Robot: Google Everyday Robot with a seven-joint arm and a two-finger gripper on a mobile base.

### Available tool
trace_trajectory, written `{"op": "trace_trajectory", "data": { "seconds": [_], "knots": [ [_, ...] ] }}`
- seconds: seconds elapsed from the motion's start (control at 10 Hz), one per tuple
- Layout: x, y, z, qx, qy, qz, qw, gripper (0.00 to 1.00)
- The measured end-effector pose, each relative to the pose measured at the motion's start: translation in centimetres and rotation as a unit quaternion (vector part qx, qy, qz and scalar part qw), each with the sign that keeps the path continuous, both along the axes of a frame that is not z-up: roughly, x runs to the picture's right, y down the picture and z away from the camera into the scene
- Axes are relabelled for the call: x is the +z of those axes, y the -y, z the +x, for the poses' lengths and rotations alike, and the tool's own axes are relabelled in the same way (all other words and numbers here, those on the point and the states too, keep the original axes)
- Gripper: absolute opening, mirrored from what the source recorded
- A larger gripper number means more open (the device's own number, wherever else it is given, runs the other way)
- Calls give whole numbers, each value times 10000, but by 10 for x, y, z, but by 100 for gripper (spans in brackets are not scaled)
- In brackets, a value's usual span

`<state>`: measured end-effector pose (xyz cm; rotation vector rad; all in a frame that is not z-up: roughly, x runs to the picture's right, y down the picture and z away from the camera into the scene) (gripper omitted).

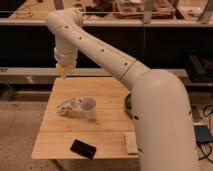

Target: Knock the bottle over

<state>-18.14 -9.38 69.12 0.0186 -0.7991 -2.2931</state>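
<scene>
The bottle (67, 106), pale with a mottled label, lies on its side on the wooden table (60, 135), its right end against a translucent cup (89, 107) that stands upright. My gripper (62, 70) hangs from the wrist above the table's back left part. It is well above the bottle, a little behind it, and touches nothing. The arm reaches in from the right, over the table.
A flat black object (83, 148) lies near the table's front edge. A pale block (131, 142) lies at the front right, beside my arm. A dark green bowl (128, 103) shows only as a sliver behind the arm. Dark shelving runs behind the table.
</scene>
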Motion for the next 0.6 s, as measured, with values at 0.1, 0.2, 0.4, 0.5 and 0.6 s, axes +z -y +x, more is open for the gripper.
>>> {"op": "trace_trajectory", "data": {
  "seconds": [0.1, 0.2, 0.4, 0.5, 0.6],
  "knots": [
    [4, 1, 1, 28, 5, 140, 9999, 40],
    [8, -5, 3, 129, -13, 215, 9997, 40],
    [15, -17, 6, 292, -49, 231, 9993, 40],
    [15, -17, 6, 294, -51, 238, 9993, 40],
    [15, -18, 4, 277, -39, 236, 9993, 40]
  ]
}}
